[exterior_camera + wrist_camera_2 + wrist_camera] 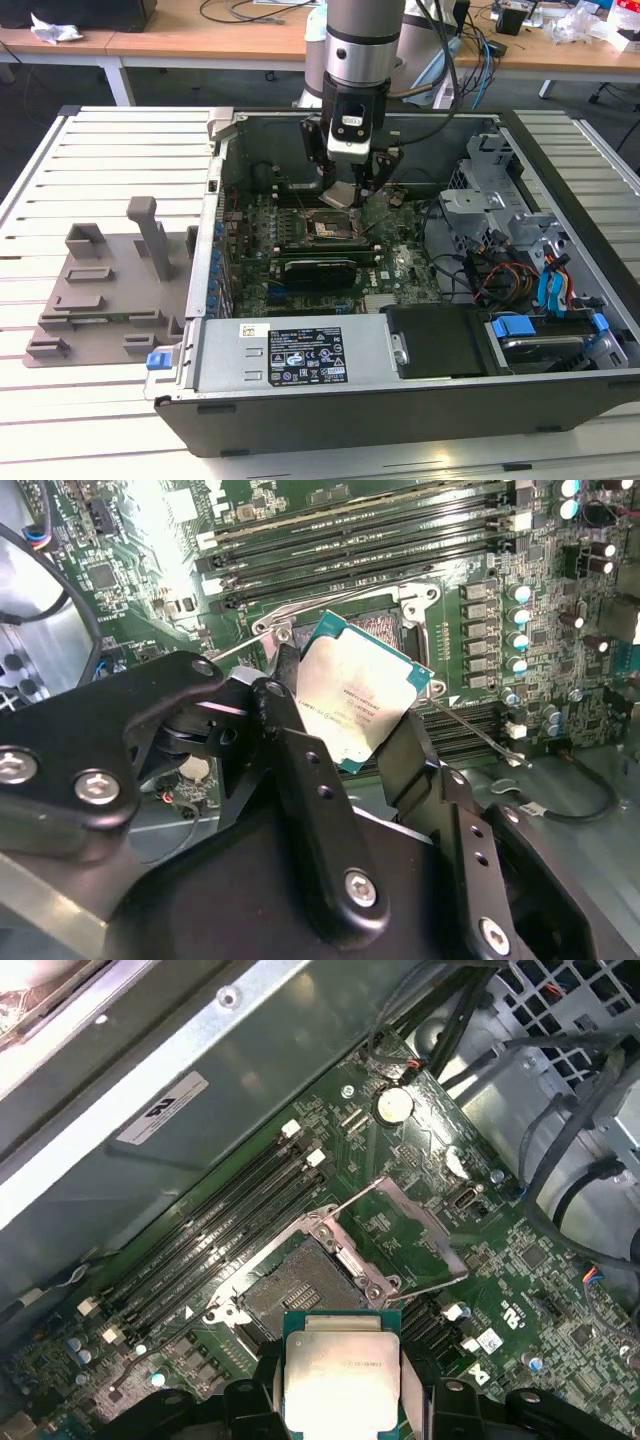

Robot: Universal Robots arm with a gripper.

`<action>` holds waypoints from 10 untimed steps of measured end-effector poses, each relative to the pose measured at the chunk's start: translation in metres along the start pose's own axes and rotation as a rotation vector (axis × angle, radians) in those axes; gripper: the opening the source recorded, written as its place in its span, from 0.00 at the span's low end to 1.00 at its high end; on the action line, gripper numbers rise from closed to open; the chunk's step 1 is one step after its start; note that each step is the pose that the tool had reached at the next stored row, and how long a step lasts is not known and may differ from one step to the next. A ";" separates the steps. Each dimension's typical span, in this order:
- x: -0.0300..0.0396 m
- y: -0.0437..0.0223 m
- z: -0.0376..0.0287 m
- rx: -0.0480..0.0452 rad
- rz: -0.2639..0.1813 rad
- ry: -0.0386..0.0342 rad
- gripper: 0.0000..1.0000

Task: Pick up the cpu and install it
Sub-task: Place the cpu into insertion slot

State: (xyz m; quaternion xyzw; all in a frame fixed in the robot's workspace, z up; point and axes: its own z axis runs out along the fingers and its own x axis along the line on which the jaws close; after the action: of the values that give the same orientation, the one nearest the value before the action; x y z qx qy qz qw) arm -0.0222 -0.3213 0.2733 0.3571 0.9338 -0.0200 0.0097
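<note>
Gripper (350,190) fingers are closed against two opposite edges of the cpu (340,196), clamping it inside the open computer case (560,170) at upper centre of the exterior view; the cpu sits just above the socket (328,228) of the green motherboard (300,262); contact between the two cannot be judged there.

In the second wrist view the cpu (352,705) is tilted, its pale metal top towards the camera and its green rim showing at the corners; black fingers (305,780) flank it; memory slots (350,540) run beyond it.

In the first wrist view the cpu (342,1370) is seen flat-on and clear of the socket (290,1295); the socket lies open with its hinged metal frame (400,1235) raised; a coin battery (393,1106) sits further along the board.

The gripper body covers much of the board in the second wrist view; the cpu hides most of the socket there; the frame edge cuts off the finger bases in the first wrist view.

The case lies on its side on a white slatted table (90,150); a grey holder block (100,290) with upright posts rests at the exterior view's left, just beside the case; wooden desks (200,35) carrying cables cross the top of the frame.
</note>
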 end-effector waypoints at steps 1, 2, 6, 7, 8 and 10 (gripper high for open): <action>0.0000 0.0000 0.0000 0.0003 0.006 0.0001 0.55; 0.0000 0.0000 0.0000 0.0010 0.019 0.0002 0.55; 0.0000 0.0000 0.0001 0.0036 0.072 0.0011 0.55; 0.0000 0.0000 0.0001 0.0038 0.078 0.0012 0.55; 0.0000 0.0000 0.0002 0.0042 0.087 0.0014 0.55; 0.0000 0.0000 0.0002 0.0047 0.099 0.0017 0.55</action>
State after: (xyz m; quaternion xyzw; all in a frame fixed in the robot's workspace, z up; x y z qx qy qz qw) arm -0.0222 -0.3213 0.2731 0.4027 0.9150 -0.0214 0.0091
